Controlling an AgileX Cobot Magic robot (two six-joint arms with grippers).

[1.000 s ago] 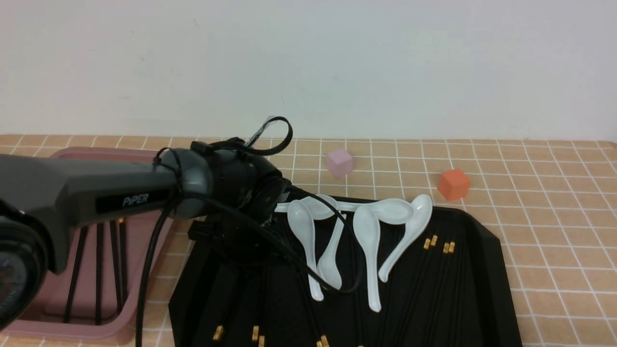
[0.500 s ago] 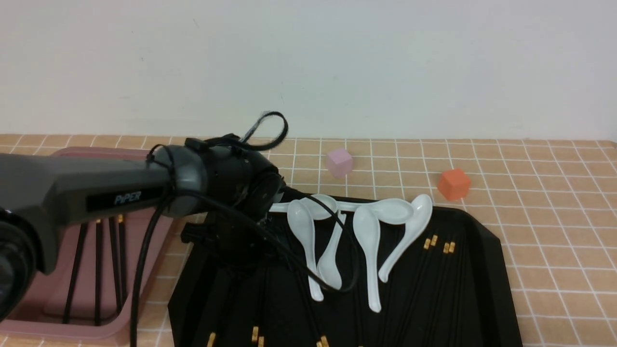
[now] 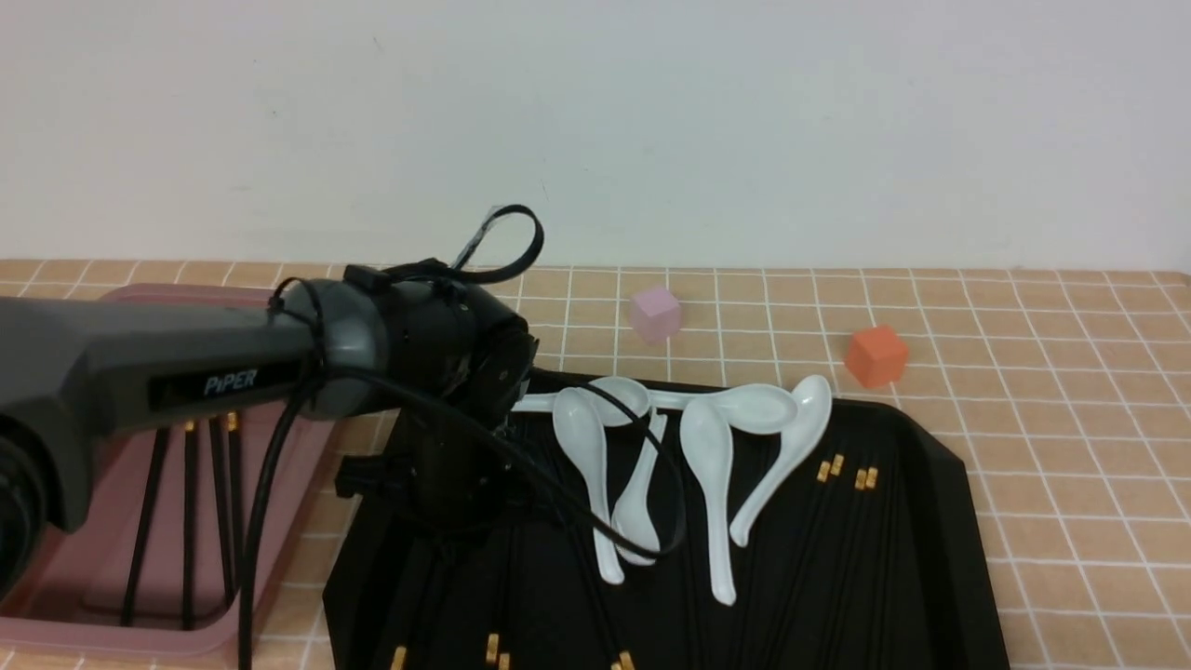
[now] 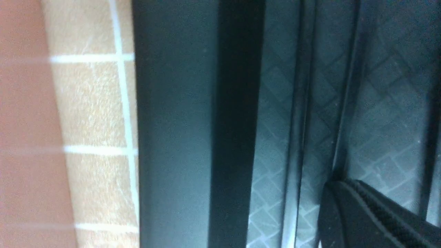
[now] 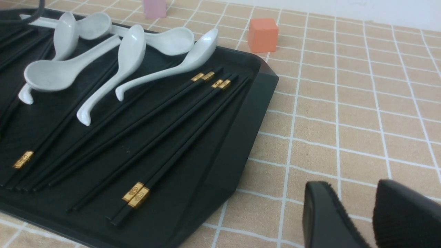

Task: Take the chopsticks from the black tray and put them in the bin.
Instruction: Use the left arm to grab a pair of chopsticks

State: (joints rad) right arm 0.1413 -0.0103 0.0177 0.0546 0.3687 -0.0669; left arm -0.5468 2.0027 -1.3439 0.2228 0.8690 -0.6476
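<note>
The black tray holds several black chopsticks with gold bands, seen closer in the right wrist view as chopsticks. More chopsticks lie in the pink bin at the left. My left arm's wrist hangs over the tray's left part and hides the fingers from the front. In the left wrist view my left gripper is shut, its tips pinching one chopstick just inside the tray rim. My right gripper stands open over the cloth, right of the tray.
Several white soup spoons lie across the tray's far half, over some chopsticks. A pink cube and an orange cube stand on the checked tablecloth behind the tray. The left arm's cable loops over the spoons.
The left gripper has closed on a chopstick. The left arm has shifted a little left toward the bin, and one gold band at the tray's front edge has slid left with it.
</note>
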